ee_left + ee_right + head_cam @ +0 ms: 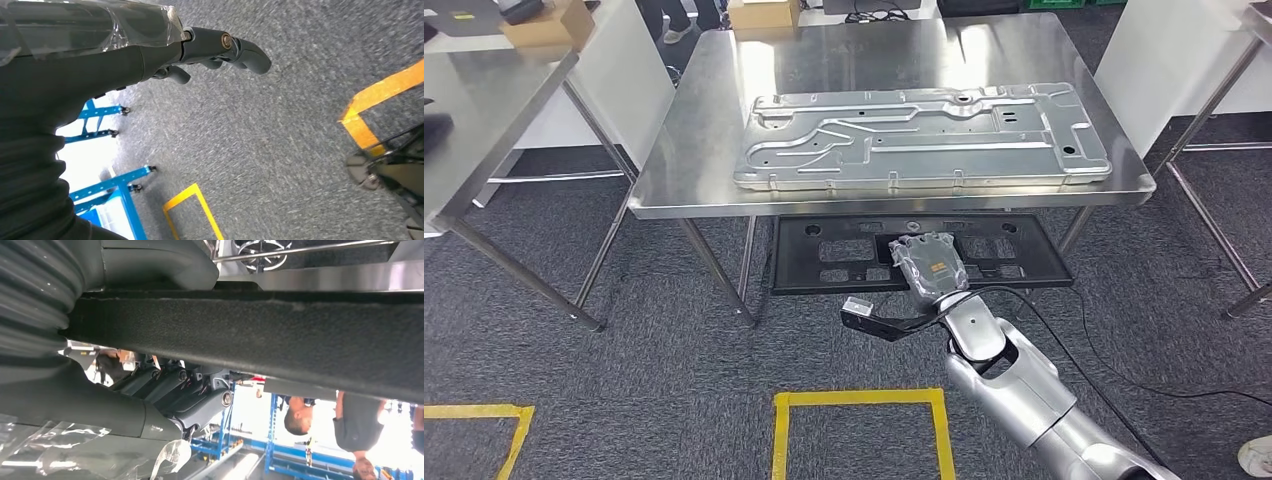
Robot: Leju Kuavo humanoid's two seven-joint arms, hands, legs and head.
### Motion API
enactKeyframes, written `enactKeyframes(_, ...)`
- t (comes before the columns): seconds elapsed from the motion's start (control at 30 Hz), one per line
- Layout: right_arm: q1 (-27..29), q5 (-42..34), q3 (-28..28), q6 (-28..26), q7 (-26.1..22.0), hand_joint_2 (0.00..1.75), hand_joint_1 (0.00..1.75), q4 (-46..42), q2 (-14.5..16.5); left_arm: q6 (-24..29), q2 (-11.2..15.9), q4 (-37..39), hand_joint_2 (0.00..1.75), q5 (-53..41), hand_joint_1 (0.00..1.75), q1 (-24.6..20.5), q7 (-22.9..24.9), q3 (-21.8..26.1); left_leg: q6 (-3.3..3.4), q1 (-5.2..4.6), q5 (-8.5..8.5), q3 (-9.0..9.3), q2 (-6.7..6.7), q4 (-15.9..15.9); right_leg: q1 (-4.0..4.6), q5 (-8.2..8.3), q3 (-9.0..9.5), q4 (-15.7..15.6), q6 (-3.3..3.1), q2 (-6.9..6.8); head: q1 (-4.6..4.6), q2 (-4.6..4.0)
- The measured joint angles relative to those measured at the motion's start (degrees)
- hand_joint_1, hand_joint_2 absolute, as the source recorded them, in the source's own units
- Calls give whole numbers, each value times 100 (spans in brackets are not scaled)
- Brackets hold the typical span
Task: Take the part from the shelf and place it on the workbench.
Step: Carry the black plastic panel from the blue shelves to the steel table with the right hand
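Right hand: you see your right hand (929, 262) just below the near edge of the steel table (694, 150), gripping the long edge of the black panel (824, 265). In the right wrist view its fingers (172, 385) are clamped on that dark edge (300, 335), thumb on one face, fingers on the other.
Black panel: it hangs flat, lower than the tabletop, partly under the table's near edge and held at its near side.
Silver panel: a big stamped metal sheet (919, 135) lies flat on the table, covering part of it.
Left hand: your left hand (220, 47) hangs over grey carpet (260, 140), fingers curled in, nothing in them.
Floor marks: a yellow tape square (859, 420) lies on the carpet, nearer you than the table.
People: in the right wrist view, two people (350, 425) stand past the table, by blue frames (272, 440).
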Motion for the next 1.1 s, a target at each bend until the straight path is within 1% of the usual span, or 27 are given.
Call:
enactKeyframes(0.03, -12, 9, -2, -3, 15, 175, 175, 0, -2, -1, 7, 1, 175, -2, 0, -9, -1, 1, 94, -66, 175, 203, 11, -444, 4, -3, 26, -22, 11, -4, -1, 0)
enactKeyframes(0.07, -21, 16, -4, -5, 32, 175, 175, 0, -4, -1, 15, 2, 175, -2, 0, -21, 0, 3, 168, -125, 270, 338, 24, -741, 3, -5, 41, -41, 28, -8, -2, 0)
enactKeyframes(0.1, -24, 21, -6, -4, 53, 175, 175, 1, -7, 2, 28, 4, 175, 0, 0, -30, 4, 5, 218, -173, 298, 398, 33, -889, -1, -8, 47, -52, 48, -19, -2, 0)
enactKeyframes(0.13, -27, 28, -8, 1, 72, 175, 175, 1, -9, 4, 31, 5, 175, 3, 0, -37, 10, 9, 234, -197, 294, 417, 33, -939, 12, -11, 48, -58, 74, -29, -3, 0)
enactKeyframes(0.2, -30, 48, -15, 11, 99, 175, 175, 2, -21, 3, 33, 7, 175, 9, 0, -37, 32, 24, 232, -149, 337, 482, 30, -1022, 27, -70, 29, -4, 106, -42, -3, 0)
enactKeyframes(0.23, -40, 62, -18, 21, 104, 175, 175, 2, -28, -8, 24, 7, 175, 15, 0, -37, 46, 35, 228, -123, 361, 520, 28, -1061, 37, -184, -37, 162, 121, -38, -2, 0)
enactKeyframes(0.27, -48, 79, -21, 34, 108, 175, 175, 2, -39, -22, 13, 7, 175, 23, 0, -37, 65, 49, 218, -99, 379, 549, 24, -1090, 44, -367, -174, 478, 134, -32, -2, 0)
enactKeyframes(0.33, -62, 121, -20, 69, 115, 175, 175, 1, -62, -54, -8, 7, 175, 39, 0, -35, 109, 80, 224, -94, 370, 555, 9, -1082, 51, -798, -610, 1398, 166, -23, -1, 0)
enactKeyframes(0.37, -65, 139, -20, 88, 120, 175, 175, 1, -77, -66, -16, 7, 175, 42, 0, -28, 127, 92, 225, -94, 364, 558, 0, -1078, 52, -913, -796, 1753, 180, -22, -1, 0)
enactKeyframes(0.4, -72, 156, -20, 113, 130, 175, 175, 1, -92, -73, -23, 7, 175, 41, 0, -18, 138, 99, 223, -94, 355, 561, -9, -1069, 53, -901, -878, 1878, 189, -22, -1, 0)
enactKeyframes(0.43, -89, 169, -20, 139, 141, 175, 175, 1, -106, -76, -28, 7, 175, 40, 0, -9, 144, 104, 216, -94, 344, 568, -17, -1059, 53, -768, -827, 1739, 189, -22, -1, 0)
enactKeyframes(0.5, -160, 193, -21, 187, 164, 175, 175, 0, -131, -77, -40, 7, 175, 37, 0, 1, 145, 116, 184, -96, 302, 587, -32, -1021, 53, -310, -407, 864, 174, -21, -1, 0)
enactKeyframes(0.53, -206, 203, -22, 208, 170, 175, 175, -1, -139, -77, -46, 7, 175, 36, 0, -1, 146, 122, 161, -114, 272, 588, -38, -990, 53, -137, -186, 427, 159, -20, -1, 0)
enactKeyframes(0.57, -257, 220, -22, 240, 174, 175, 175, -4, -145, -77, -50, 7, 175, 34, 0, -4, 145, 127, 143, -129, 246, 586, -40, -964, 53, -28, -28, 116, 137, -18, -1, 0)
enactKeyframes(0.6, -301, 240, -22, 285, 176, 175, 175, -8, -153, -77, -51, 7, 175, 33, 0, -4, 143, 131, 128, -143, 228, 581, -42, -946, 57, 1, 42, -22, 113, -16, -1, 0)
enactKeyframes(0.67, -375, 301, -20, 412, 173, 175, 175, -20, -174, -78, -48, 7, 175, 32, 0, 5, 133, 133, 113, -147, 202, 564, -43, -923, 51, 2, 48, -45, 62, -18, -1, 0)
enactKeyframes(0.73, -449, 356, -14, 548, 157, 175, 175, -40, -191, -79, -49, 7, 175, 32, 0, 26, 101, 134, 38, -119, 48, 464, -39, -731, 26, 9, 45, -48, 16, -22, -2, 0)
enactKeyframes(0.77, -488, 374, -11, 603, 151, 175, 175, -56, -195, -80, -49, 7, 175, 33, 0, 34, 81, 134, -22, -86, -117, 326, -33, -446, 10, 12, 42, -50, -3, -24, -3, 0)
enactKeyframes(0.83, -540, 388, -5, 676, 148, 175, 175, -77, -193, -78, -53, 7, 175, 33, 0, 47, 48, 136, -138, 2, -519, -111, -17, 478, 8, 9, 37, -51, -25, -24, -3, 0)
enactKeyframes(0.87, -550, 390, -2, 704, 148, 175, 175, -81, -193, -78, -54, 7, 175, 31, 0, 56, 40, 136, -174, 42, -656, -329, -11, 911, 7, 5, 37, -50, -28, -25, -3, 0)
enactKeyframes(0.9, -552, 390, 4, 730, 148, 175, 175, -84, -193, -78, -55, 7, 175, 27, 0, 69, 36, 136, -196, 71, -689, -467, -6, 1152, 6, 1, 39, -50, -29, -24, -3, 0)
enactKeyframes(0.93, -552, 390, 13, 751, 145, 175, 175, -90, -193, -78, -57, 7, 175, 23, 0, 81, 33, 136, -203, 88, -605, -485, -4, 1138, 5, -3, 44, -50, -28, -23, -3, 0)
enactKeyframes(0.97, -554, 391, 25, 763, 140, 175, 175, -106, -193, -78, -59, 7, 175, 20, 0, 88, 29, 136, -188, 88, -417, -374, -3, 852, 6, -8, 53, -51, -25, -21, -3, 0)
enactKeyframes(1.0, -561, 391, 37, 770, 136, 175, 175, -127, -191, -75, -60, 7, 175, 19, 0, 92, 25, 137, -151, 75, -178, -172, -2, 395, 6, -12, 67, -56, -21, -20, -3, 0)
enactKeyframes(1.03, -573, 392, 46, 772, 132, 175, 175, -150, -189, -68, -57, 7, 175, 20, 0, 90, 19, 137, -86, 49, 42, 52, 4, -89, -3, -16, 83, -67, -16, -20, -2, 0)
enactKeyframes(1.07, -589, 394, 55, 775, 131, 175, 175, -167, -187, -58, -55, 7, 175, 21, 0, 84, 9, 138, -15, 1, 191, 245, 10, -508, -5, -23, 95, -74, -1, -21, -3, 0)
enactKeyframes(1.1, -601, 396, 60, 780, 131, 175, 175, -175, -186, -47, -51, 8, 175, 22, 0, 77, 1, 139, 48, -37, 262, 370, 16, -773, -6, -31, 104, -82, 19, -23, -2, 0)
